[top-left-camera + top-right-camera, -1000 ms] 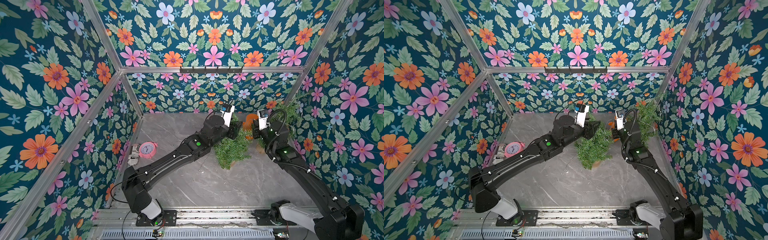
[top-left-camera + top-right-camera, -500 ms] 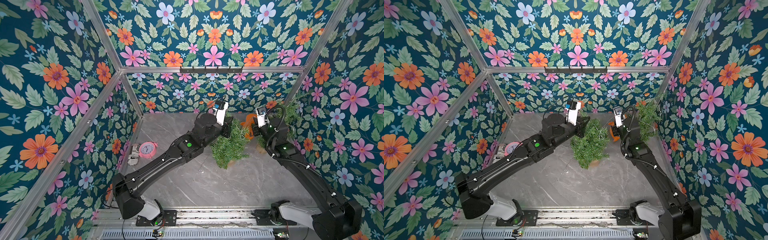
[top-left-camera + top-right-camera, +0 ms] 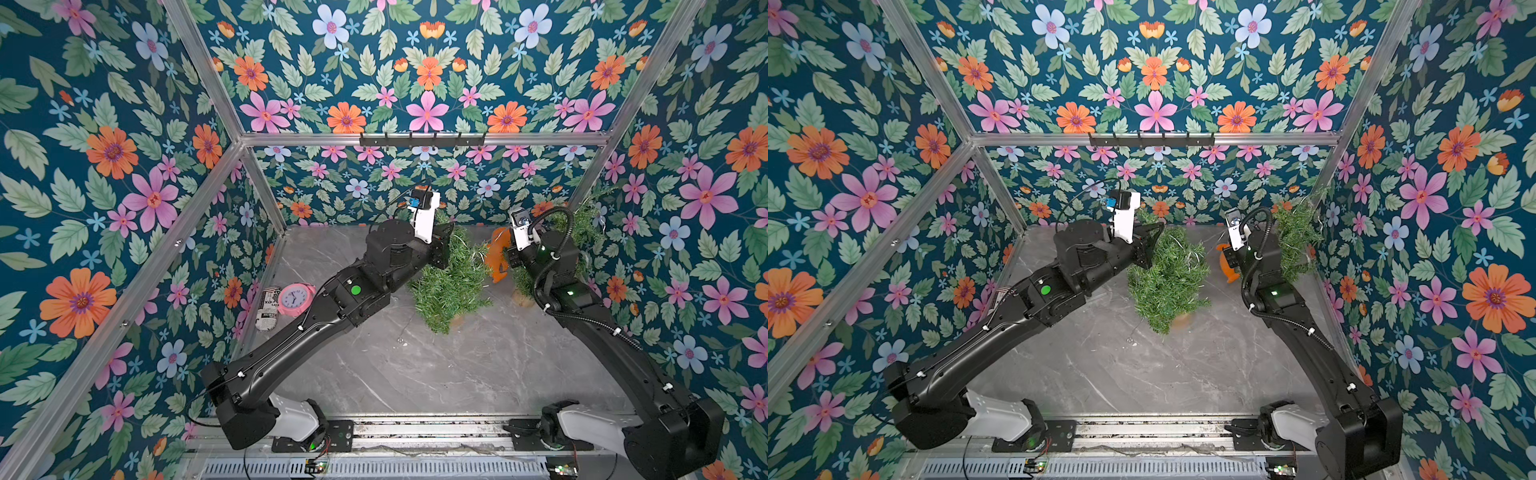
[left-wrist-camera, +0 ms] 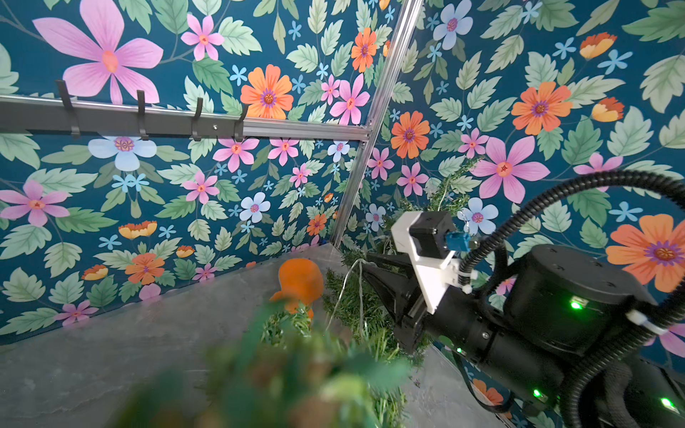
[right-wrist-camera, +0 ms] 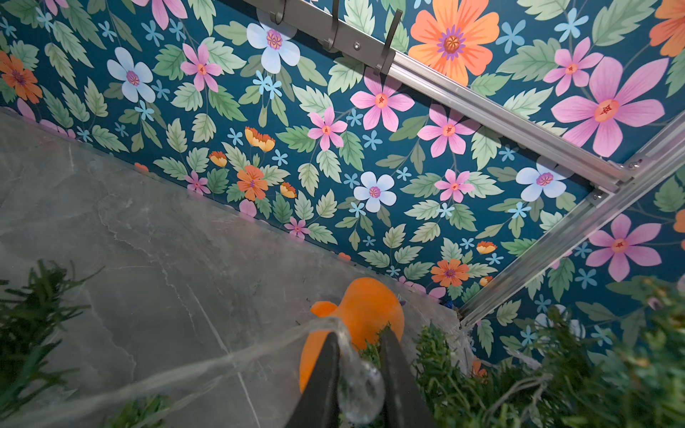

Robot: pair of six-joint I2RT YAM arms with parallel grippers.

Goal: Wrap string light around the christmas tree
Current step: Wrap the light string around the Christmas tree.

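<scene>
**Right gripper pinched the string light beside the tree**

In both top views the christmas tree (image 3: 451, 286) was just right of frame centre on the grey marble table (image 3: 415, 374). Pale strands of wire showed across its upper foliage. The left gripper (image 3: 444, 249) was buried in that foliage at the tree's upper left edge with its jaws closed; what they pinched could not be told.

In the right wrist view the right gripper (image 5: 358, 333) sat at bottom centre. Its jaws were drawn nearly together on the string light (image 5: 361, 387), with a clear bulb between them and the wire running off toward the lower left. An orange toy (image 5: 370, 304) lay just beyond the fingertips.

A second tree (image 3: 582, 224) filled the far right corner, and a pink clock (image 3: 296, 299) lay by the left wall.
</scene>
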